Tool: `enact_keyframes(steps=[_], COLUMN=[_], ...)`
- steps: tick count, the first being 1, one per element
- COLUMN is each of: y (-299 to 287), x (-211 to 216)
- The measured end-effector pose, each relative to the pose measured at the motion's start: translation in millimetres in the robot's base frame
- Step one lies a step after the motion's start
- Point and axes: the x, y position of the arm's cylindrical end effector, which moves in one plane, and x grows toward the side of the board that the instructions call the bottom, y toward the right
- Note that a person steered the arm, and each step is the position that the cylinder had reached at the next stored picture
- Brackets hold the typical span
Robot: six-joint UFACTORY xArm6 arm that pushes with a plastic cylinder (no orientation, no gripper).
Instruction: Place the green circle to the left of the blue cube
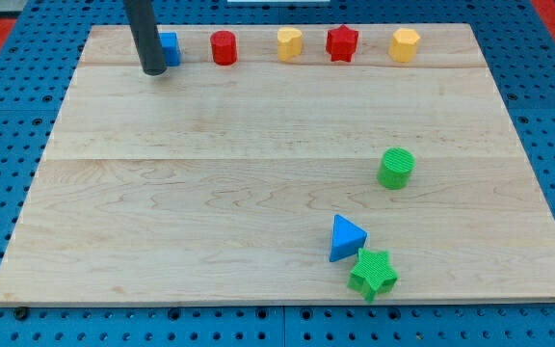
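Camera view of the wooden table (258,193), with my tip (153,70) resting at the view's top left, just beside the blue cube (170,48) and covering its left part, so that the cube's full outline cannot be made out. No pincer is fitted to this arm, so nothing is clenched or released; only the bare rod shows, and its upper length is cut off by the view's top edge. Lying well apart from the tip, toward the view's right and below the middle, is the green circle (396,168), a short upright cylinder with a ribbed wall. It appears light, rigid and free to slide on the smooth wood; being round, it would probably slip sideways off the rod unless pushed squarely through its centre, so contact on its right-hand wall seems best for travel toward the view's left. Along the top row stand a red cylinder (224,47), a yellow block (289,43), a red star (342,42) and a second yellow block (405,44); the exact shapes of the yellow ones are hard to settle. Near the bottom, a blue triangle (346,237) touches a green star (373,273)
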Motion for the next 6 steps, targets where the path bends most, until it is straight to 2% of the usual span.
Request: enact_keyframes(steps=[2,3,4,5,6], y=[213.2,314.4,359.7,365.0,330.6], x=[55.1,61.5,97.4,147.5,173.7])
